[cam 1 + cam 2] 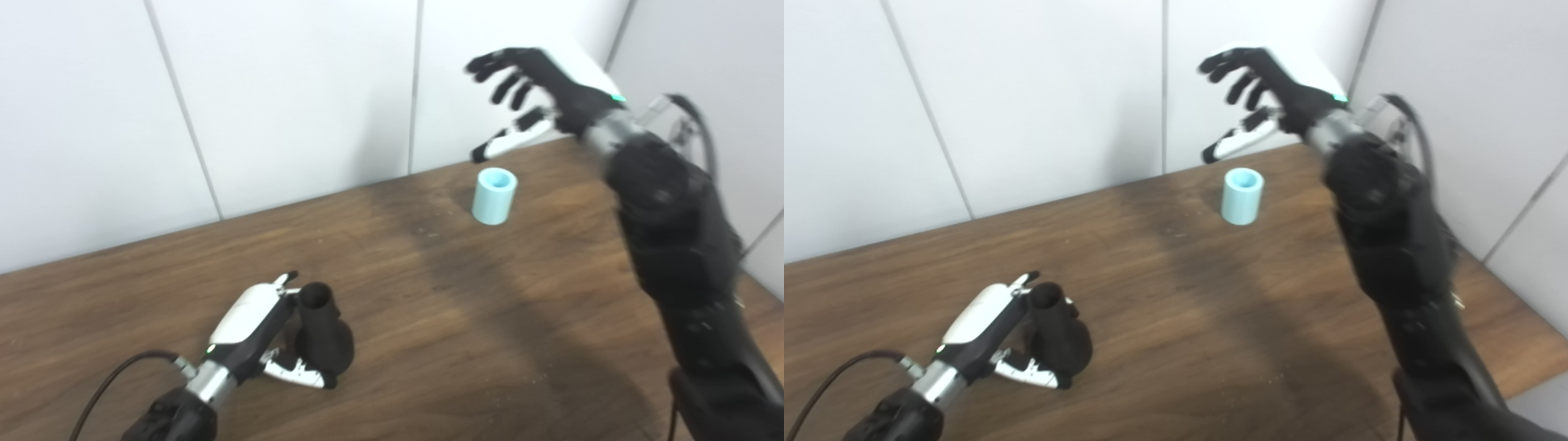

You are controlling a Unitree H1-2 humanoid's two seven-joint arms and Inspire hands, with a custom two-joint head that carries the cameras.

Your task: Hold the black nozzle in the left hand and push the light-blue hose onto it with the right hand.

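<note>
My left hand [263,331] wraps the matte black flared nozzle [323,337] upright on the wooden table [459,318], my right hand [539,92] spread empty above the short light-blue hose [494,196] — probably light, stiff — grip its sides.

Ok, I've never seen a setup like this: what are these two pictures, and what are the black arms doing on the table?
Both pictures come from two cameras side by side on a humanoid robot's head, so they show one scene from slightly different spots. The arms entering from the bottom are the robot's own. On the wooden table the left hand is wrapped around a black nozzle that stands upright; how firm the grip is cannot be told. Farther back a short light-blue hose stands on end, untouched. The right hand is above it in the air, fingers spread, holding nothing and blurred.
</note>
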